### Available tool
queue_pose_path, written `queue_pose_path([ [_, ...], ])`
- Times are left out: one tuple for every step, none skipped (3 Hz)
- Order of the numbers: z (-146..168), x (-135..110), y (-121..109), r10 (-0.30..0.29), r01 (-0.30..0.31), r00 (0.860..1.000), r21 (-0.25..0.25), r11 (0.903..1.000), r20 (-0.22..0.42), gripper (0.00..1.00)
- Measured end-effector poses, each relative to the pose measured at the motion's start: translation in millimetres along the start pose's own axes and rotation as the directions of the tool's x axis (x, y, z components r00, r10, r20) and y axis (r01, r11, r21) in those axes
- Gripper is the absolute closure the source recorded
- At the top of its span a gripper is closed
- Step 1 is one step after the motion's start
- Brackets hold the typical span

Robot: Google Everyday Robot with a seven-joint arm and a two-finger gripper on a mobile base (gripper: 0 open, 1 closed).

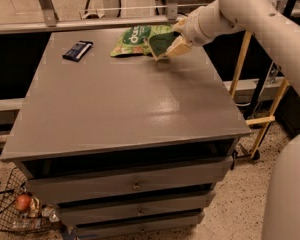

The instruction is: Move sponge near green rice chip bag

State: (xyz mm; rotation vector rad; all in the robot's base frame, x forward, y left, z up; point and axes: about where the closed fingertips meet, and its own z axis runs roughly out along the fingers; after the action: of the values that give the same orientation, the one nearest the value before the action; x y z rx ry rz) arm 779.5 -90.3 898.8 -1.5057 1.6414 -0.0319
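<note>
Single view. Camera stands high before the grey drawer cabinet (125,114), moderately near, looking down across its top toward its far edge. In frame: gripper (174,45) above the cabinet's far right part, starting to open around the sponge (161,42).
</note>
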Motion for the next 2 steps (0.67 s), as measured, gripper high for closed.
queue_pose_path([
  [3.0, -0.4, 1.7, 0.0, 0.0, 1.0, -0.005, 1.0, 0.001, 0.59],
  [6.1, -1.1, 3.5, -0.001, 0.001, 1.0, -0.01, 1.0, 0.002, 0.36],
])
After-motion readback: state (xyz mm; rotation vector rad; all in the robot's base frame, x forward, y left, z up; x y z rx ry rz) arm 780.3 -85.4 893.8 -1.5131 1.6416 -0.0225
